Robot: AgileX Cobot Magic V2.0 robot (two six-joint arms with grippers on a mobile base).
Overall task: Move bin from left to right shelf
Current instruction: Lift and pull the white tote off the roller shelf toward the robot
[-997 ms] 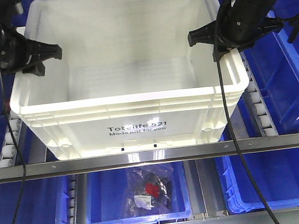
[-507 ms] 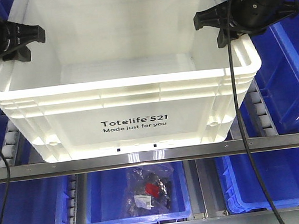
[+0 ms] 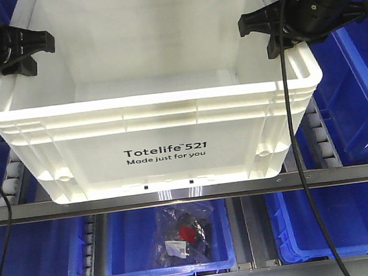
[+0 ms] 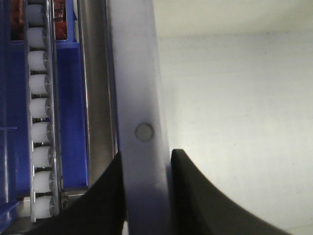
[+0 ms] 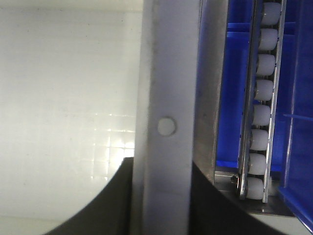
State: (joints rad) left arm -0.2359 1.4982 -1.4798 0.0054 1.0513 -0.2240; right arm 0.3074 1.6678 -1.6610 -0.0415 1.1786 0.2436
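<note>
Left gripper (image 4: 146, 161) is clamped narrowly over the side rim of the large white rectangular plastic bin (image 3: 162, 114), one black finger outside the wall and one inside. Right gripper (image 5: 161, 166) pinches the opposite rim the same way. In the front view they sit at 10 and 2 o'clock on the bin, which fills the middle of the upper shelf level. Its printed front face meets the silver metal shelf rail (image 3: 189, 193) at 6 o'clock. White plastic conveyor rollers (image 4: 38, 122) run just beside the bin. A deep blue plastic bin (image 3: 356, 95) stands at 3 o'clock. Below the rail, a smaller blue plastic bin (image 3: 126, 248) holds a clear plastic bag of parts (image 3: 181, 239).
</note>
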